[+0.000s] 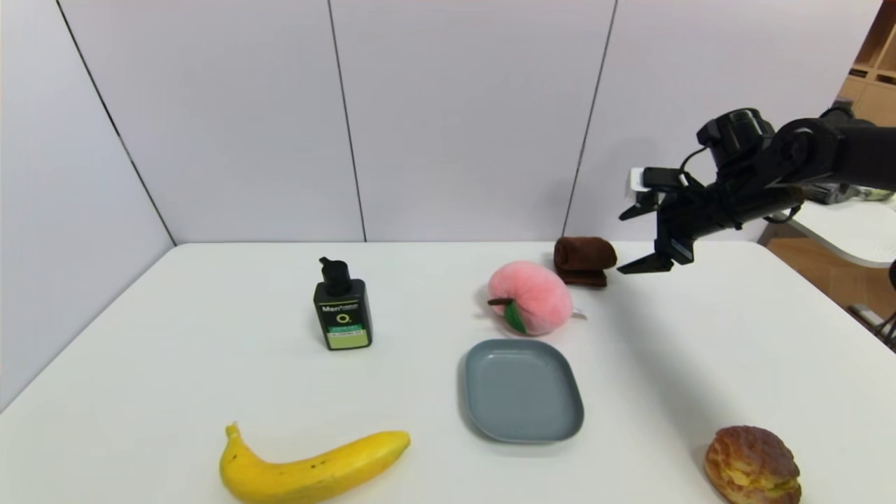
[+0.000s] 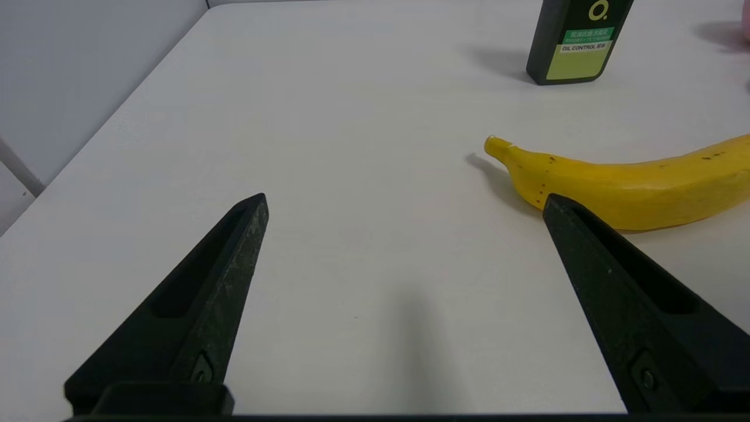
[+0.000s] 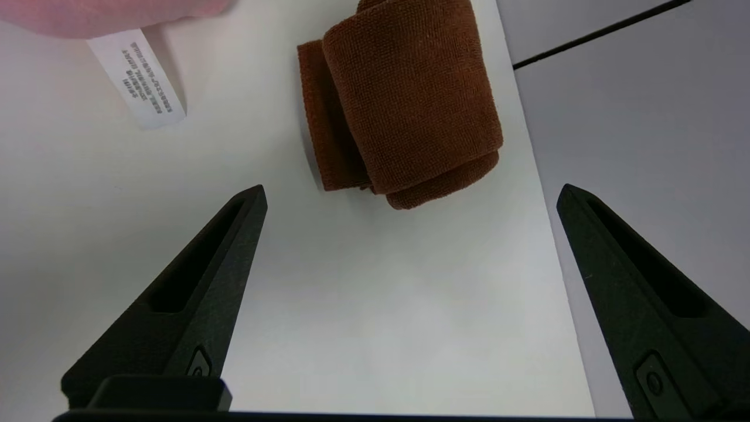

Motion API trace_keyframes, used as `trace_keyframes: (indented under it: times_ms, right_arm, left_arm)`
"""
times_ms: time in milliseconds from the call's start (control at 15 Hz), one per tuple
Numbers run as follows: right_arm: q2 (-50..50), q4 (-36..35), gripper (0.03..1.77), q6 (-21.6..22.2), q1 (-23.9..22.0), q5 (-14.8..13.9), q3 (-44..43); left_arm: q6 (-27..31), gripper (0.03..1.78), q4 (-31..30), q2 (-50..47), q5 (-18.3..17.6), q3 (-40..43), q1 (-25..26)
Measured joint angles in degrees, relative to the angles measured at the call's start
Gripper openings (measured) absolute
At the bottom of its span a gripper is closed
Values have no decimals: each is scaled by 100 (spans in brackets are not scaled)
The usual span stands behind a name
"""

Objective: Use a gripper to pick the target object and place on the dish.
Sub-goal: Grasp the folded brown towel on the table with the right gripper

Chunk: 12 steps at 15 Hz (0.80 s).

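Observation:
The target object, a dark brown rolled towel point(image 1: 583, 260) point(image 3: 410, 99), lies near the table's back edge, just behind the pink plush peach point(image 1: 530, 297). My right gripper point(image 1: 620, 244) point(image 3: 410, 189) hovers above the table just right of the towel, pointing at it. It is open wide with nothing between its fingers, and the towel lies a little beyond the fingertips. The grey-blue dish point(image 1: 523, 392) sits bare in front of the peach. My left gripper point(image 2: 404, 197) is open and low over the table's left part, out of the head view.
A black pump bottle point(image 1: 341, 308) point(image 2: 577, 41) stands left of centre. A banana point(image 1: 311, 469) point(image 2: 633, 184) lies at the front left and a brown bun point(image 1: 752, 465) at the front right. The wall point(image 3: 644, 117) rises right behind the towel. The peach's white label point(image 3: 137, 79) lies beside the towel.

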Motion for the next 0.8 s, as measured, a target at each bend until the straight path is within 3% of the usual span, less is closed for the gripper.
trace_keyframes:
  times_ms: [267,800]
  right_arm:
    - [199,-500,171,13,27,59,-24]
    - [560,-574,171,-2,197,72,-20]
  left_arm:
    - [0,169,0,0,0,0,0]
    - [0,169,0,0,-2,0,0]
